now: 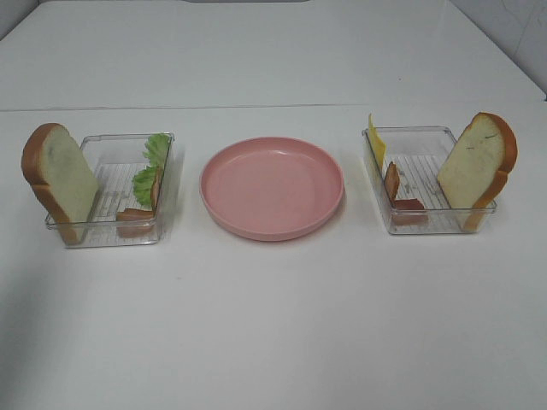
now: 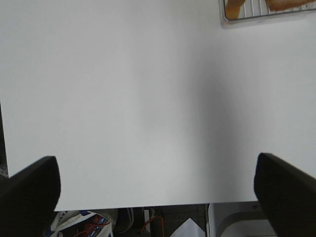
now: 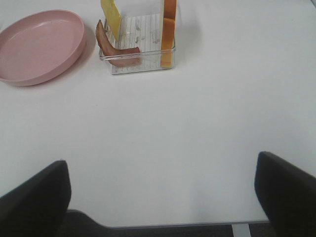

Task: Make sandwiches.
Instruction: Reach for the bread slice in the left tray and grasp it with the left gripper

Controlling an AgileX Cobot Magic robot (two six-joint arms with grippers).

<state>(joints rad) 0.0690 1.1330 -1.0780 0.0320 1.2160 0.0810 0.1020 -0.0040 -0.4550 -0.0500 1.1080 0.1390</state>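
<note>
No stacked sandwiches are in view; only loose parts show. The left clear tray holds an upright bread slice, green lettuce and a bacon strip. In the right clear tray stand a yellow cheese slice, bacon and another bread slice. Neither gripper appears in the high view. My left gripper is open over bare table near the front edge, a tray corner far ahead. My right gripper is open too, well short of the right tray.
A pink round plate sits between the two trays, with nothing on it; it also shows in the right wrist view as the plate. The white table's front edge runs just under both grippers' fingers.
</note>
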